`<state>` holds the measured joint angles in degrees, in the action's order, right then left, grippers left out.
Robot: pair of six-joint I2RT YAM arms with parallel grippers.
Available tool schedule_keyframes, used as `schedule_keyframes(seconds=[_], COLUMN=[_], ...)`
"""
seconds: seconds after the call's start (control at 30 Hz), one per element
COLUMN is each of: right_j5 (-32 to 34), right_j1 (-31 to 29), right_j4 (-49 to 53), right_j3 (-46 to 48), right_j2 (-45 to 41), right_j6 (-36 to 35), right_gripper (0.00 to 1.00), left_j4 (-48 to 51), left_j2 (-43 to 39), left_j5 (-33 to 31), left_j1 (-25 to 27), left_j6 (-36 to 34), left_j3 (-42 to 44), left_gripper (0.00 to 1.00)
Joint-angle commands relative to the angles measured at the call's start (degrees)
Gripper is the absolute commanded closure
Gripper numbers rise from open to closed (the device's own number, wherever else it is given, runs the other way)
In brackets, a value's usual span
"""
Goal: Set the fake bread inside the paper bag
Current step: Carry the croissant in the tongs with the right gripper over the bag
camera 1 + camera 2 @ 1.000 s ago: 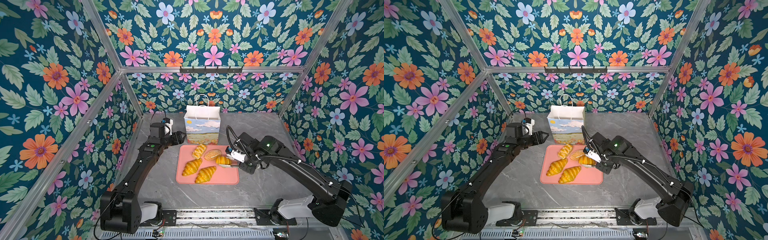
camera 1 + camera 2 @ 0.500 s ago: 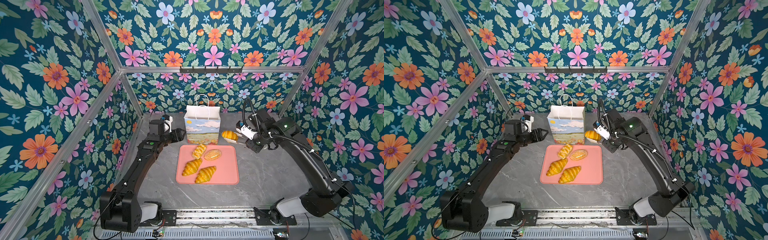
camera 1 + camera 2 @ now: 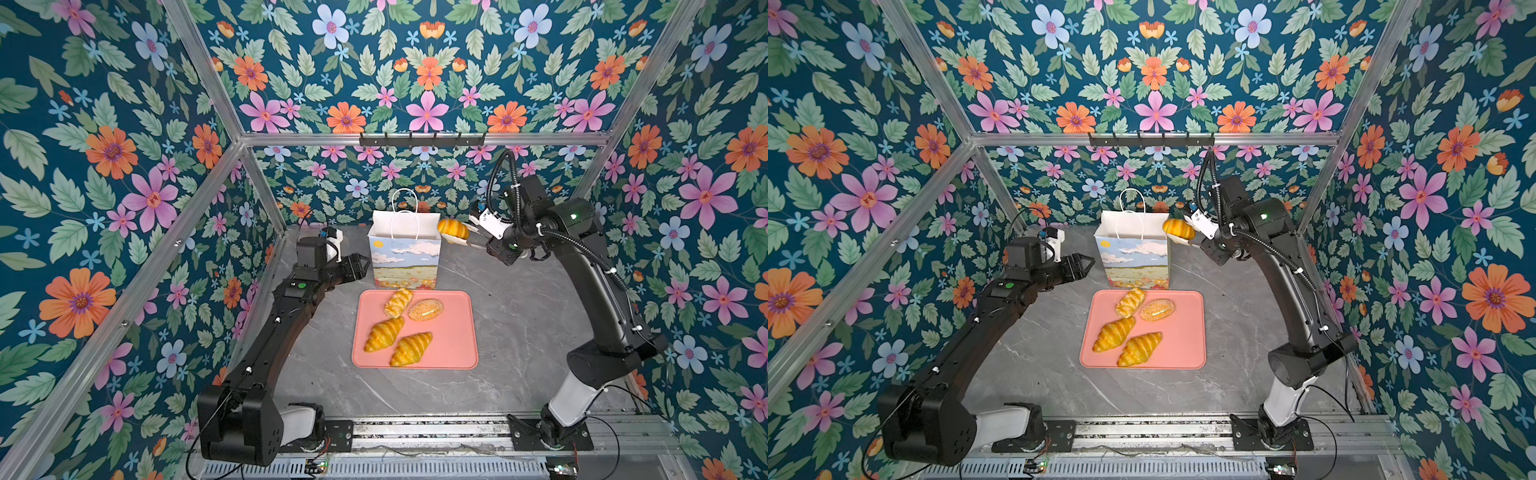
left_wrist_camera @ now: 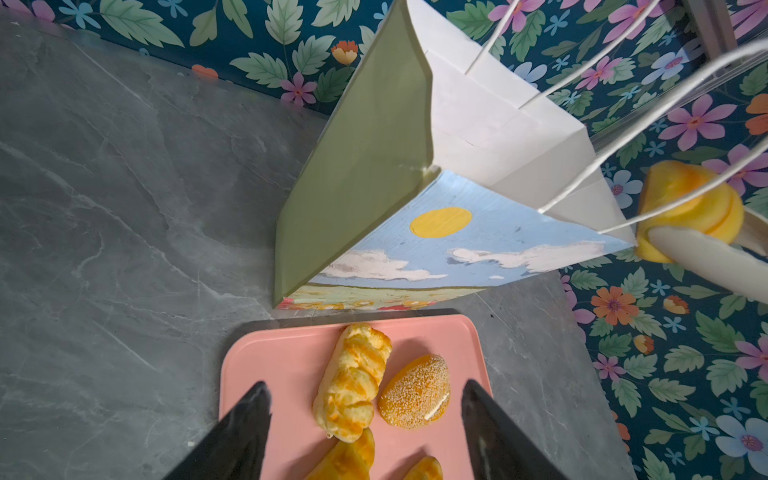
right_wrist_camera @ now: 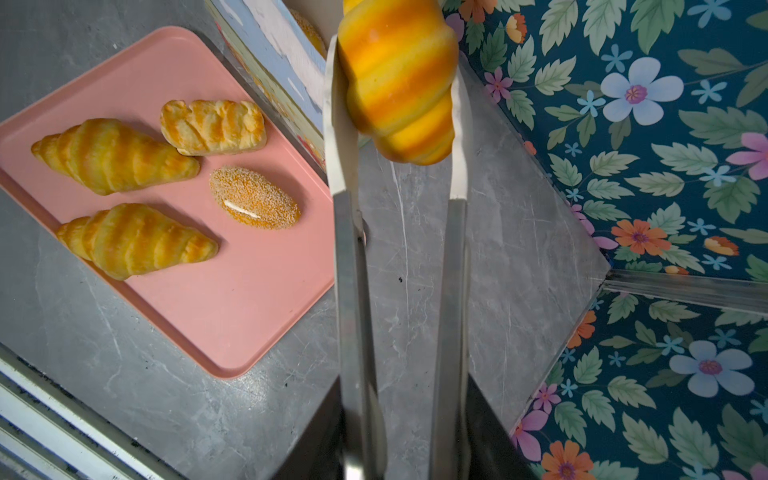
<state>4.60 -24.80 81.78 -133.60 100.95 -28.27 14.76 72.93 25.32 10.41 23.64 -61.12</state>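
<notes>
Lifted off the tray, the striped bun hangs just right of the paper bag mouth. Right fingers clamp the tongs pinching it (left fingers wide, empty).

Level: bright and even in all four views.
Source: diffuse light from above.
Shadows: soft and faint under the arms on the marble tabletop; a dark band lay where the pink tray met the paper bag.
Glare: a mild glossy highlight on the striped bun.
Focus: both top views were sharp. The fingers of the left gripper were soft, close to the lens. The tongs blurred toward the camera.
Distortion: wide-angle, with the frame rails splayed toward the corners.
</notes>
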Motion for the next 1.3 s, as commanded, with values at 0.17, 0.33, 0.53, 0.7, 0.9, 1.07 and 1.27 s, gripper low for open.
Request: schedule_keyframes(seconds=[0.17, 0.33, 0.53, 0.7, 0.9, 1.07, 1.27], right_j5=[-2.5, -4.4, -9.3, -10.6, -11.1, -11.4, -11.6], right_j1=[0.2, 0.1, -0.1, -0.9, -1.5, -1.7, -1.8], right_j4=[1.5, 1.6, 1.4, 1.4, 0.9, 0.5, 0.3], right_j3=[-12.2, -16.9, -19.0, -19.1, -19.2, -20.0, -20.6], right_j2=[6.6, 9.7, 11.5, 12.6, 14.0, 15.4, 16.8], right_j6=[-2.8, -3.2, -3.2, -2.8, -2.3, -2.1, -1.9], right_gripper=[0.61, 0.61, 0.61, 0.6, 0.6, 0.6, 0.59], left_j4=[0.6, 0.5, 0.6, 0.8, 0.8, 0.7, 0.8], left_j2=[-0.2, -0.1, 0.1, 0.4, 0.6, 0.5, 0.5], left_j5=[0.1, 0.5, 0.5, 0.7, 0.9, 1.0, 1.0], left_j1=[0.0, 0.0, 0.0, 0.0, -0.1, 0.0, 0.0], left_j6=[-0.3, -0.2, -0.3, -0.3, -0.1, -0.1, -0.1], left_j3=[-0.2, -0.4, -0.9, -1.2, -1.3, -1.3, -1.4], left_gripper=[0.26, 0.26, 0.26, 0.26, 0.27, 0.26, 0.26])
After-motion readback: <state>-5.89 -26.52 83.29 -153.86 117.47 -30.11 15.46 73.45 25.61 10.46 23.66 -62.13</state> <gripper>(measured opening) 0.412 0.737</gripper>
